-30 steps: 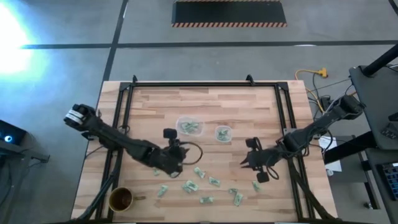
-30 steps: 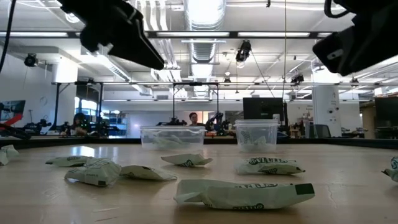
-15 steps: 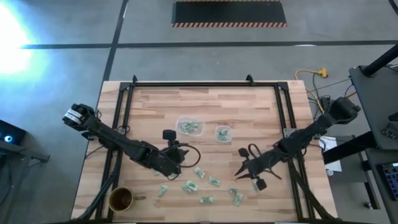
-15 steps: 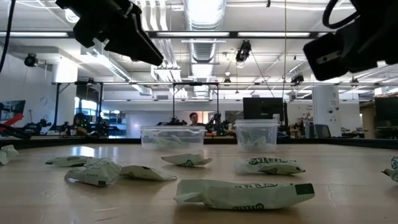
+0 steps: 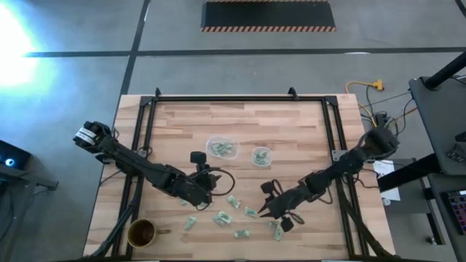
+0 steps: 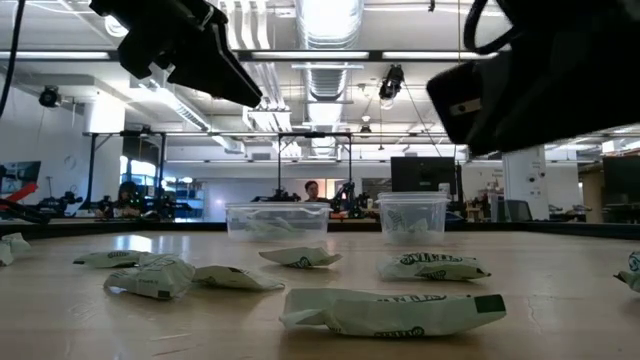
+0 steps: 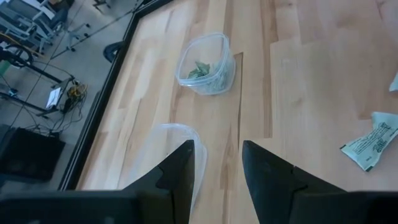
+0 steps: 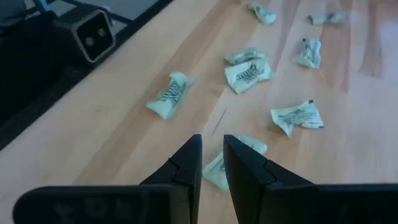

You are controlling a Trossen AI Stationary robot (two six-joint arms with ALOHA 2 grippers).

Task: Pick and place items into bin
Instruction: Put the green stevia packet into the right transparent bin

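On a pale wooden table (image 5: pixel 182 120) framed by a dark rail, two black robot arms reach inward from opposite sides. About ten small wrapped pieces (image 5: pixel 223 217), pale green and white with crinkled ends and printed lettering, lie scattered across the near half of the table, most of them between the two arms. Two clear plastic tubs (image 5: pixel 222 148) stand side by side near the middle, farther back, each already holding a few of the same pieces.

Reaching low toward the scatter, the right gripper (image 8: pixel 210 158) has its fingers a narrow gap apart and holds nothing. One wrapped piece (image 8: pixel 233 158) lies directly ahead of the fingertips, so it seems lined up to pinch that piece next.

Hanging above the table by the larger tub, the left gripper (image 7: pixel 217 163) has its fingers apart and empty, with the smaller tub (image 7: pixel 206 64) ahead of it. It looks ready to serve either tub.

A round brown cup (image 5: pixel 142 233) sits at the table's near left corner, well apart from everything.
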